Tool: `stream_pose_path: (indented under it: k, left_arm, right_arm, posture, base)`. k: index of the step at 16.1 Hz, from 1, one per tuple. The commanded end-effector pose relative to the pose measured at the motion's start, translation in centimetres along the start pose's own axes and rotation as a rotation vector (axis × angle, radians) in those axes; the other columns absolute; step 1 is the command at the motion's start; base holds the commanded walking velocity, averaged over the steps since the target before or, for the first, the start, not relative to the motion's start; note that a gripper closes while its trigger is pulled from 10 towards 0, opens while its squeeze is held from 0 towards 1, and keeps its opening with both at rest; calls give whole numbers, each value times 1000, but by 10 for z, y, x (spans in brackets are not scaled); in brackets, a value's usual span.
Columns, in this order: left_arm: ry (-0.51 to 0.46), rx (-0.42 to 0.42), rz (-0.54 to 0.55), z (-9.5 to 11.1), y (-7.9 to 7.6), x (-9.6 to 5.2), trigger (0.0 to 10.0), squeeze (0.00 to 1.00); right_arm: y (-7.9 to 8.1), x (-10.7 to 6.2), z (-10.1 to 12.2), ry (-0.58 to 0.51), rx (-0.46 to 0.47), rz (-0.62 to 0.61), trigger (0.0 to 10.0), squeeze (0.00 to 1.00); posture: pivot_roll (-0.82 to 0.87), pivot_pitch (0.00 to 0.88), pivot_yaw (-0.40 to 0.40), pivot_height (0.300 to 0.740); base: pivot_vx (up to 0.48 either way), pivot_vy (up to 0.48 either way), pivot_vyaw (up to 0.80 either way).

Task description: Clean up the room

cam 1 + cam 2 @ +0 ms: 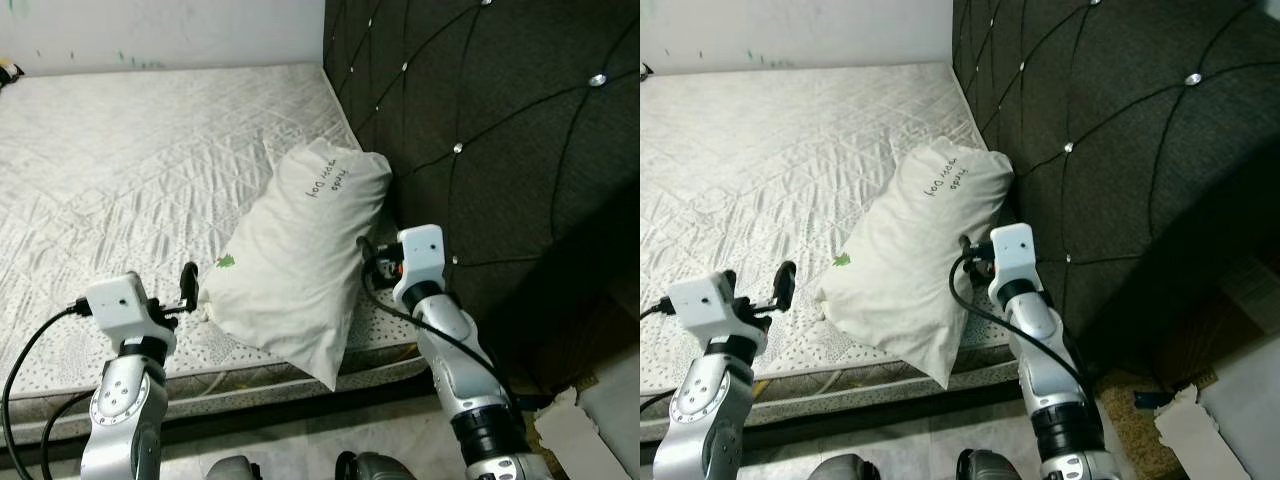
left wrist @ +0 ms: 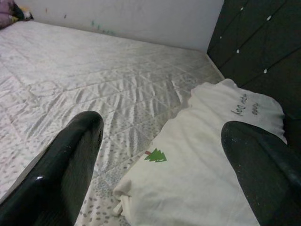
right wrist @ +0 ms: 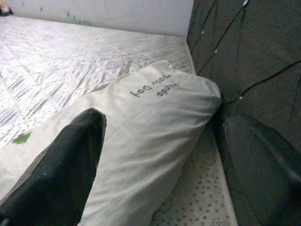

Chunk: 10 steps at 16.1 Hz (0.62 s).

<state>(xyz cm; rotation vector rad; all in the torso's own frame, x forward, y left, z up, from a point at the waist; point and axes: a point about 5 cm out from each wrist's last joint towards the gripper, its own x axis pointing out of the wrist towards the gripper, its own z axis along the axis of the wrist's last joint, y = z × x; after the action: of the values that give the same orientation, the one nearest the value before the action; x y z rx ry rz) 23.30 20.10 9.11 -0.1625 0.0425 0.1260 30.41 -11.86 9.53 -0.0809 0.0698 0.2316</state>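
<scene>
A white pillow [image 1: 300, 250] with dark handwriting and a small green tree print lies at the near right corner of the bare mattress [image 1: 130, 170], leaning toward the dark tufted headboard [image 1: 500, 130]. My left gripper [image 1: 183, 292] hovers open just left of the pillow's lower corner; in the left wrist view its fingers [image 2: 61, 174] frame the pillow [image 2: 207, 155]. My right gripper [image 1: 372, 258] is open at the pillow's right side, between pillow and headboard. One of its fingers [image 3: 66, 165] lies over the pillow [image 3: 155, 113], the other is by the headboard.
The mattress's front edge [image 1: 250, 375] runs just before my arms. Torn pale cardboard [image 1: 575, 430] lies on the floor at the lower right. A small dark item [image 1: 8, 72] sits at the bed's far left corner by the white wall [image 1: 160, 30].
</scene>
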Motion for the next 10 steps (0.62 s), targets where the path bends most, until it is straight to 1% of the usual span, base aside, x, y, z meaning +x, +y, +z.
stream_pose_path:
  k: [1,7,10]
  left_arm:
    - [-4,4,-2,3,-1,-1,10000,0]
    - [-2,17,-23,3,-5,2,10000,0]
    - [-11,22,-14,5,-5,4,10000,0]
  right_arm:
    - [2,-1,4,-11,6,18,10000,0]
    - [2,-1,4,-15,11,20,10000,0]
    - [1,-1,4,-16,5,19,10000,0]
  posture:
    - [82,99,-1,725]
    - [81,91,4,655]
    - [81,86,2,655]
  base:
    - [0,0,0]
    - [0,0,0]
    - [0,0,0]
